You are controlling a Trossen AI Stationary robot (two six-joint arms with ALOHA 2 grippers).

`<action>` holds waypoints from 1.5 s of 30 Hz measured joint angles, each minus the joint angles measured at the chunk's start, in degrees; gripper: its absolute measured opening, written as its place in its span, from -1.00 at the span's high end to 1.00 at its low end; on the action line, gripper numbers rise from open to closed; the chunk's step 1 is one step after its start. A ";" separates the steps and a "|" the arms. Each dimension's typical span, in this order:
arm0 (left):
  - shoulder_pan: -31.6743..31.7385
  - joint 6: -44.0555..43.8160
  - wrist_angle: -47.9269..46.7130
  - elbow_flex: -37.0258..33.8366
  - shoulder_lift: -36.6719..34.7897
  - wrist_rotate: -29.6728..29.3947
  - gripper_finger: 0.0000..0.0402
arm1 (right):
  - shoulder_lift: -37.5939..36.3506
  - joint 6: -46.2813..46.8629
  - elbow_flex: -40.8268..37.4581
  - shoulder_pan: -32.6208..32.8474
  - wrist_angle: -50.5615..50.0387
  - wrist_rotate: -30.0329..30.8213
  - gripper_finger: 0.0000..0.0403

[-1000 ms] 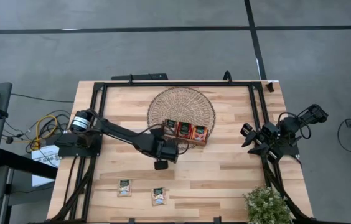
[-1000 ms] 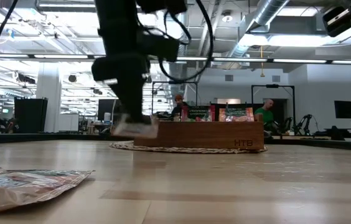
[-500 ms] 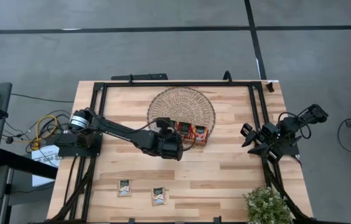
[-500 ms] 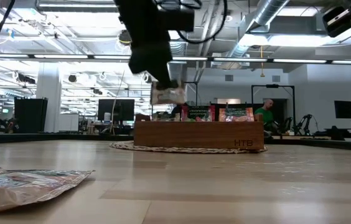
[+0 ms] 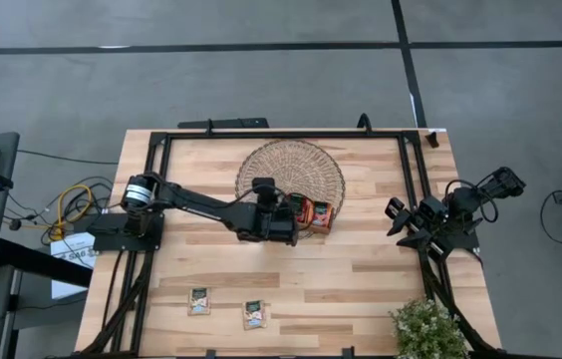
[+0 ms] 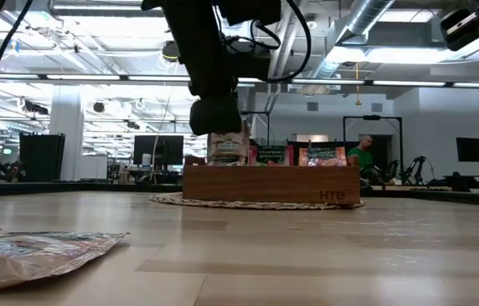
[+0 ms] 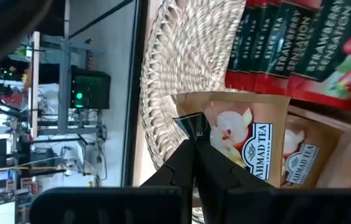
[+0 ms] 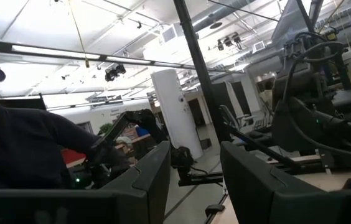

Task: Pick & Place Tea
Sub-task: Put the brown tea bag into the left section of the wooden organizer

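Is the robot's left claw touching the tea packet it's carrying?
Touching. The left wrist view shows the left gripper pinched shut on a corner of the cream tea sachet, no gap between them.

Your bench [image 5: 361, 269]: pale wood planks, matt, visible grain; frame [image 5: 281, 134] round it: black metal, dull; mat [image 5: 306, 165] under tray: woven straw, coarse, ribbed; tray [image 6: 307, 184]: brown wood, smooth, satin; sachet [image 7: 250, 140] pinched in your left hand [image 7: 194, 134]: cream foil-paper, slight sheen, crimped edge; red sachets [image 7: 300, 43] in tray: glossy print; loose sachet [image 6: 36, 251] on bench: crinkled, shiny foil; your right hand [image 8: 191, 180] fingers: dark matt plastic; floor [image 5: 261, 90]: grey, matt, concrete look.
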 joint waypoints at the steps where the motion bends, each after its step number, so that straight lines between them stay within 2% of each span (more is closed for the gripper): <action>1: -0.01 -0.03 -0.25 0.02 0.00 0.32 1.00 | 0.00 0.00 0.00 0.00 0.00 0.01 0.33; 7: -0.03 -0.53 -2.35 -0.01 0.00 0.22 1.00 | 0.00 -0.02 0.00 0.00 0.02 -0.01 0.33; 16: -0.01 -0.11 1.26 -4.94 -0.04 -0.84 1.00 | 0.01 -0.01 0.00 0.00 0.02 -0.07 0.33; 23: -0.03 -0.07 4.46 -5.59 -0.04 -0.60 1.00 | 0.00 0.00 0.00 0.00 0.17 -0.07 0.33; 28: -0.09 5.34 8.80 -7.50 -0.04 -0.44 1.00 | -0.01 0.00 0.00 0.00 0.20 -0.07 0.33; 35: -0.16 6.71 10.50 -8.77 -0.04 0.73 1.00 | -0.01 0.00 0.00 0.00 0.22 -0.03 0.33; 45: -0.18 7.13 10.92 -8.77 -0.04 7.35 1.00 | 0.00 0.00 0.00 0.00 0.24 0.01 0.33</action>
